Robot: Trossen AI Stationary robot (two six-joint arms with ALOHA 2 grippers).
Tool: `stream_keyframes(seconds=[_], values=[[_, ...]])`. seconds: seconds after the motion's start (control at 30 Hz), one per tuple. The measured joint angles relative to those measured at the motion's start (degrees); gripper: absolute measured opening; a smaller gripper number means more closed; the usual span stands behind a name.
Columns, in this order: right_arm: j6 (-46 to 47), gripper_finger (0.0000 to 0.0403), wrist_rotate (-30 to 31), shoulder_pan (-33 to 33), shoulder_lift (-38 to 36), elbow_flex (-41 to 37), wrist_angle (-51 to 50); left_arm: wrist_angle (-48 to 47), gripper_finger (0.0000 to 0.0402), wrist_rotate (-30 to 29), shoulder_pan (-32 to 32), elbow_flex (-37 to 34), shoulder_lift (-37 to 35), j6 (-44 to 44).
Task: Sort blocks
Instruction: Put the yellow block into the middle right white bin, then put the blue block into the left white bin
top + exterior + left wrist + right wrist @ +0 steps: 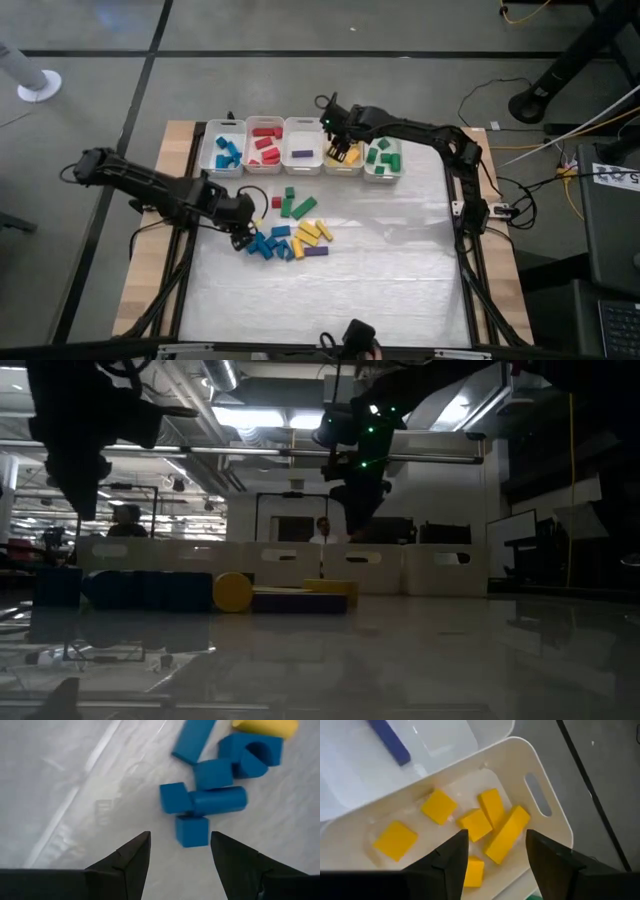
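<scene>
Loose blocks lie mid-table in the high view: green (298, 207), red (276, 202), blue (266, 243), yellow (312, 232) and purple (316, 251). My left gripper (240, 237) hovers open at the left end of the blue cluster. In its wrist view, a small blue cube (192, 831) lies on the table just ahead of the gap between the fingers (180, 845), with more blue blocks (220, 800) beyond it. My right gripper (342, 150) is open and empty over the yellow bin (540, 780). Several yellow blocks (492, 822) rest on that bin's floor.
Five white bins stand in a row along the far edge: blue (226, 150), red (265, 143), purple (302, 152), yellow (350, 168), green (382, 158). The near half of the table (380, 270) is bare. In the low view, people (322, 528) stand in the room behind.
</scene>
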Motion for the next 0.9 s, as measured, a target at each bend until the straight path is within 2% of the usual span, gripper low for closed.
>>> stream_keyframes(seconds=[0.17, 0.33, 0.57, 0.9], values=[[0.02, 0.0206, -0.27, 0.22, 0.0, 0.0, 0.1, 7.0, 0.0196, -0.07, -3.66, -2.64, 0.0, -2.76], [0.02, 0.0206, -3.96, 0.24, 0.02, -0.02, 0.15, 12.48, 0.0196, -0.07, -6.24, -5.69, 0.02, -5.3], [0.02, 0.0207, -4.53, 0.24, 0.02, -0.02, 0.2, 16.68, 0.0196, -0.2, -8.74, -9.31, 0.04, -9.36], [0.02, 0.0207, -5.1, 0.26, 0.02, -0.02, 0.33, 18.13, 0.0196, -1.35, -10.03, -11.41, 3.17, -8.38]])
